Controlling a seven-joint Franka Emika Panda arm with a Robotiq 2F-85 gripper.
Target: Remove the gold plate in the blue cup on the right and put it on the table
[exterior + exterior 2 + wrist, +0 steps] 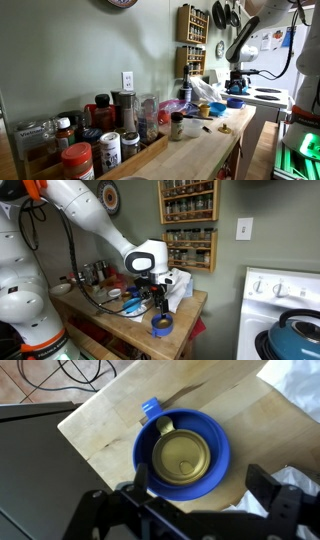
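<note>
The small deep-blue cup (182, 455) stands on the light wooden table (105, 415), near its end edge. A round gold plate (182, 457) lies flat inside the cup. My gripper (200, 485) is open and empty just above the cup. One finger is at the cup's rim and the other is out beside it. In both exterior views the gripper (160, 304) (237, 84) hangs right over the cup (161, 326) (235, 102).
A blue kettle (298, 335) sits on the white stove (275, 290) past the table's end. Crumpled white material (295, 395) lies beside the cup. Jars and bottles (100, 125) crowd the far end of the table. A spice rack (188, 225) hangs on the wall.
</note>
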